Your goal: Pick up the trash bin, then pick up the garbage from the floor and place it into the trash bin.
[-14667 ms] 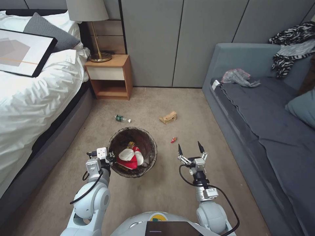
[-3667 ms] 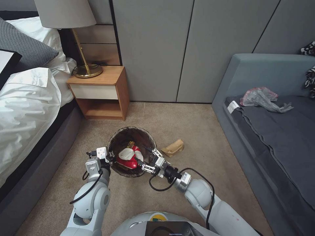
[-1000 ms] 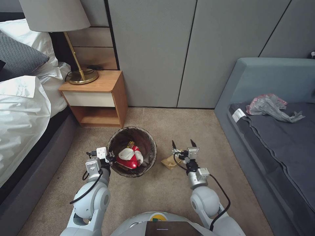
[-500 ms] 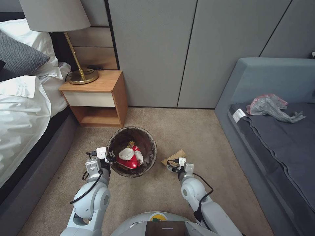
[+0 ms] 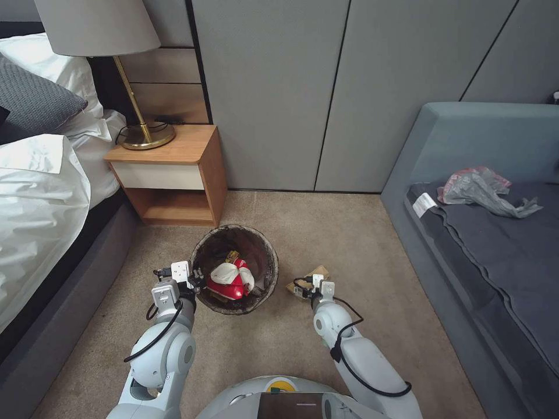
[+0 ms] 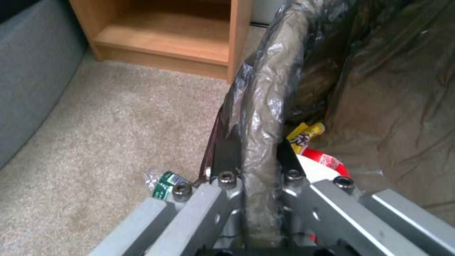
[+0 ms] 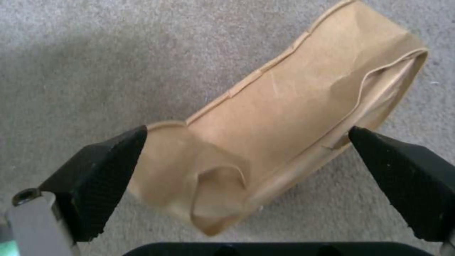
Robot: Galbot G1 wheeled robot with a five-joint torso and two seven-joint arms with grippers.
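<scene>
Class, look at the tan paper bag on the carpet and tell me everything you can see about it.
The paper bag is tan kraft paper, creased and partly flattened, with a folded seam along one edge and a crumpled, dented end. It lies on its side on the beige carpet, just right of the trash bin. The right gripper straddles it, its black textured fingers open at either side of the bag.

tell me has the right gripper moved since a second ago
Yes. The right gripper has shifted slightly left and a little lower over the paper bag beside the trash bin, its open fingers now straddling the bag.
</scene>
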